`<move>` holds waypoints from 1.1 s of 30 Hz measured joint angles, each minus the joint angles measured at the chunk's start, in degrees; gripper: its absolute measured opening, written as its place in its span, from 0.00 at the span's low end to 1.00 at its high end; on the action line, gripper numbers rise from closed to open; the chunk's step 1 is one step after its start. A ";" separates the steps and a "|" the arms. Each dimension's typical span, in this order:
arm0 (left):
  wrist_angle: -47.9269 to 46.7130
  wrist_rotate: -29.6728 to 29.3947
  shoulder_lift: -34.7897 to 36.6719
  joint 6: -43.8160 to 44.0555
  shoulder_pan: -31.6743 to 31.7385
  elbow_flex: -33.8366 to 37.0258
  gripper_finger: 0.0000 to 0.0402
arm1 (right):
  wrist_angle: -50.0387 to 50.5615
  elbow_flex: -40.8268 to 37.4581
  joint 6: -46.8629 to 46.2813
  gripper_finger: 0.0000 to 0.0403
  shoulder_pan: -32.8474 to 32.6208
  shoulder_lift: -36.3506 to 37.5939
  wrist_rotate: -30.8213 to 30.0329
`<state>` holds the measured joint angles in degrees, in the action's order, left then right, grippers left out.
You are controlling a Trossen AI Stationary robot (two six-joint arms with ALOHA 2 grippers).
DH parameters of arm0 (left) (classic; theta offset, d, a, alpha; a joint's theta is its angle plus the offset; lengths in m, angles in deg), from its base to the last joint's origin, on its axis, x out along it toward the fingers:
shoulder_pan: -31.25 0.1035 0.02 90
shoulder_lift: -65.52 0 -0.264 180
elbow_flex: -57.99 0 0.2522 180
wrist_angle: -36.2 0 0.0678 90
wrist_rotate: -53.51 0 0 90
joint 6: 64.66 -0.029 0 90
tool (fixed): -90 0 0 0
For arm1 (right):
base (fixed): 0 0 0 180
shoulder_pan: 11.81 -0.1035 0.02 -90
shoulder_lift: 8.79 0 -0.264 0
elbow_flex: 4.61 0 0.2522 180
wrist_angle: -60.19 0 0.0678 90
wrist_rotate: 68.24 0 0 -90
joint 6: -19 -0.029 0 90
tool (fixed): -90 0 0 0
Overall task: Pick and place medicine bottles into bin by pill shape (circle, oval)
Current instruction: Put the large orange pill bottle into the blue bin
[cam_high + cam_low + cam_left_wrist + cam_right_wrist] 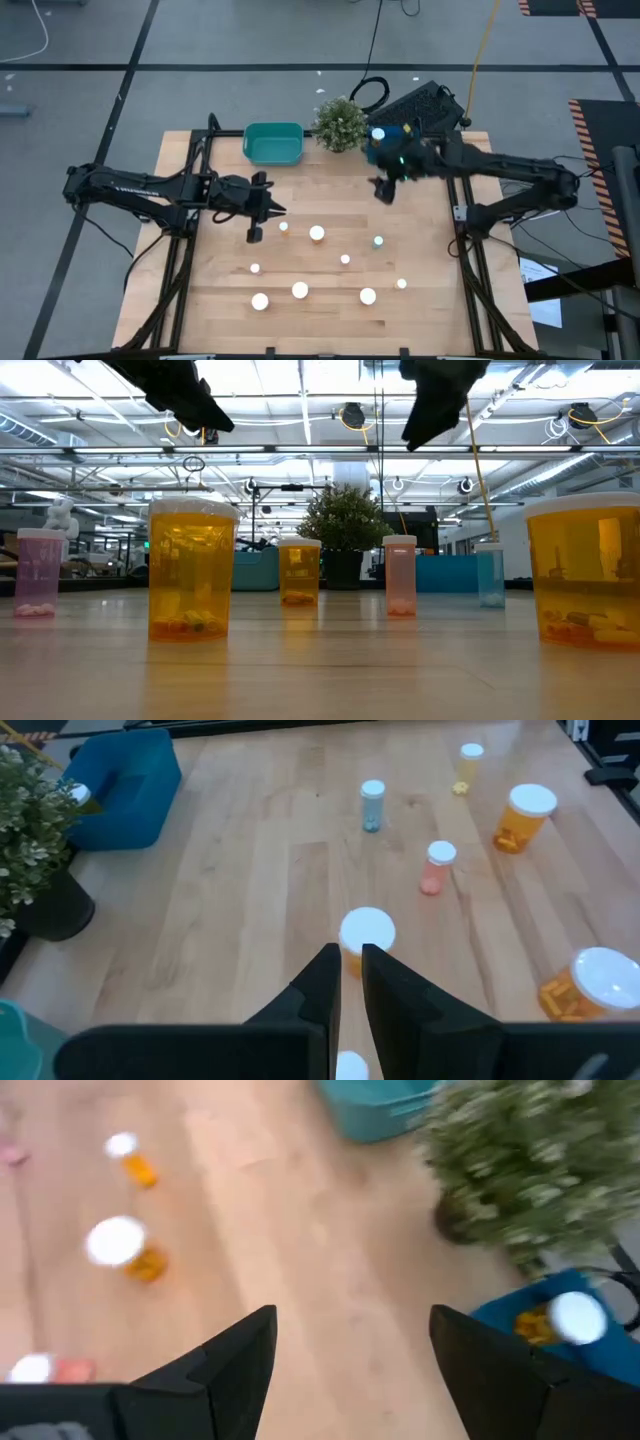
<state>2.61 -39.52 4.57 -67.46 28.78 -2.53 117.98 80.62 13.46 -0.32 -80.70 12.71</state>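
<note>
The left gripper (255, 232), fingers nearly together and holding nothing, hovers over the table's left-centre. The nearest medicine bottles (316, 233) stand upright at its four to five o'clock (closer to this arm). The right gripper (384, 190), fingers spread apart, hangs empty beside the blue bin (560, 1335).

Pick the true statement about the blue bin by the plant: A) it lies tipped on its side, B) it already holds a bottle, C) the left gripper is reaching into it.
B: the right wrist view shows a white-capped amber bottle inside the blue bin.
</note>
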 joint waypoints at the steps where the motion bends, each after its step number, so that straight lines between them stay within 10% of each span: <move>1: -0.23 -0.01 0.00 0.20 -0.22 0.00 0.12 | -1.72 -1.63 -0.91 0.64 -1.69 0.87 -0.27; 13: -2.31 -0.03 -0.01 4.29 -2.69 0.20 0.12 | -18.89 -18.22 -0.92 0.64 -14.28 4.71 -1.32; 33: -4.15 -4.91 -7.76 15.37 -14.09 0.28 0.12 | -29.21 -16.67 -4.23 0.64 -22.21 -2.08 4.02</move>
<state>-1.54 -44.44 -3.19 -52.10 14.69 -2.25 88.78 63.95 9.23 -22.54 -82.78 16.73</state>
